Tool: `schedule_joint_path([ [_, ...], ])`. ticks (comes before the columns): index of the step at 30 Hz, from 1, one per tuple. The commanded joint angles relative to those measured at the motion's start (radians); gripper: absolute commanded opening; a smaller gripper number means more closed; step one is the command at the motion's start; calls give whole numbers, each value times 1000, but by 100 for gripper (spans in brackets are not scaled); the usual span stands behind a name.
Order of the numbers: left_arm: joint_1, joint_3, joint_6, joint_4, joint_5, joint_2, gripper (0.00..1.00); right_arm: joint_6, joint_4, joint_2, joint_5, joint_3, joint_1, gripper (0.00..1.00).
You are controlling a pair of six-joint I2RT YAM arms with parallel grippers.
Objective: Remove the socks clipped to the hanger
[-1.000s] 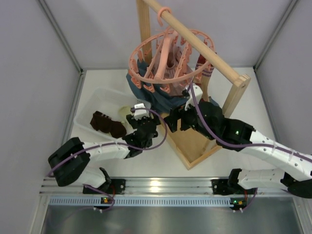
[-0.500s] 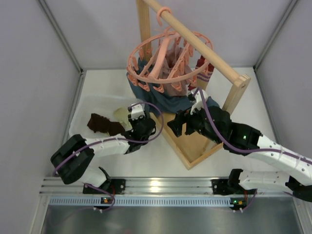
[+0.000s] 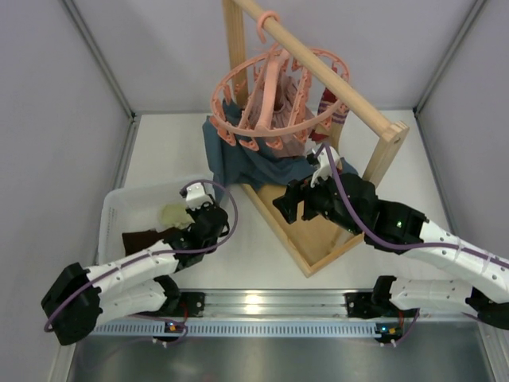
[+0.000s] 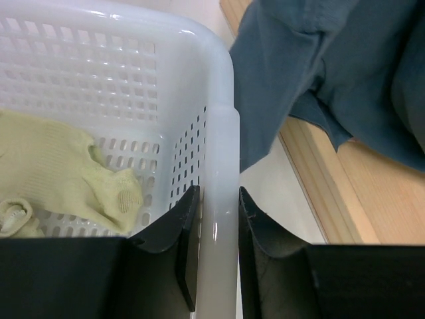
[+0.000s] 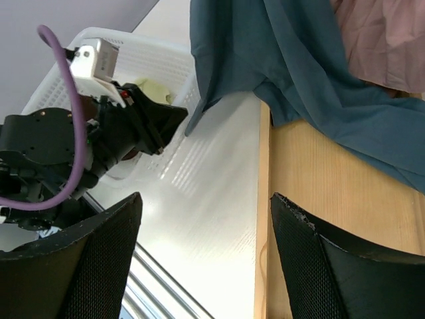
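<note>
The salmon-pink ring hanger (image 3: 274, 95) hangs by its hook from the wooden rod. A dark red striped sock (image 3: 332, 107) is still clipped at its right side. A pale cream sock (image 3: 173, 215) (image 4: 60, 166) and a dark brown sock (image 3: 141, 239) lie in the white basket (image 3: 115, 211). My left gripper (image 3: 205, 216) (image 4: 218, 199) is shut on the basket's right rim (image 4: 219, 119), one finger inside the wall and one outside. My right gripper (image 3: 290, 203) (image 5: 206, 199) hangs open and empty over the table below the hanger.
A blue-grey cloth (image 3: 238, 155) (image 5: 285, 60) and a dusty-pink garment (image 5: 385, 33) hang from the hanger down to the rack. The wooden rack's rod (image 3: 334, 76) and base frame (image 3: 310, 231) (image 5: 332, 199) stand between the arms. The left arm (image 5: 66, 139) shows in the right wrist view.
My left gripper closed on the basket's rim and dragged the basket toward the near left. The right gripper drew back slightly from the hanger, then stayed still.
</note>
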Motion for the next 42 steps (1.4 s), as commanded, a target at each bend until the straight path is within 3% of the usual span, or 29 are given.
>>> schedule_joint_path([
  [1,5,-2,-197,-171,-43,-73,0,7,18,-15,-16,1,10,74],
  [6,6,-3,-198,-192,-86,-145,1,18,37,-10,-24,-11,10,74],
  [10,26,39,-175,-192,-110,-104,16,21,38,-1,-38,-12,12,74],
  [13,71,86,-139,-192,-71,-47,46,16,20,23,-67,4,12,74],
  [14,75,109,-123,-190,-61,-36,64,15,-4,42,-90,30,10,75],
  [16,76,123,-118,-190,-44,-22,83,1,-17,54,-127,56,12,76],
  [17,76,126,-119,-190,-34,-22,85,-16,-26,59,-151,82,12,77],
  [18,76,142,-124,-190,-1,-21,96,-25,-41,63,-159,95,12,82],
  [24,72,203,-124,-190,228,-76,97,-96,-68,33,-182,167,12,89],
  [31,45,153,-176,-187,265,-231,88,-145,-43,11,-225,274,13,88],
  [34,45,123,-188,-174,300,-260,84,-157,-75,34,-115,366,13,87],
  [39,43,161,-147,-120,357,-219,68,-215,-124,134,221,461,12,86],
  [42,42,200,-125,-94,368,-177,67,-272,-102,198,341,485,12,85],
])
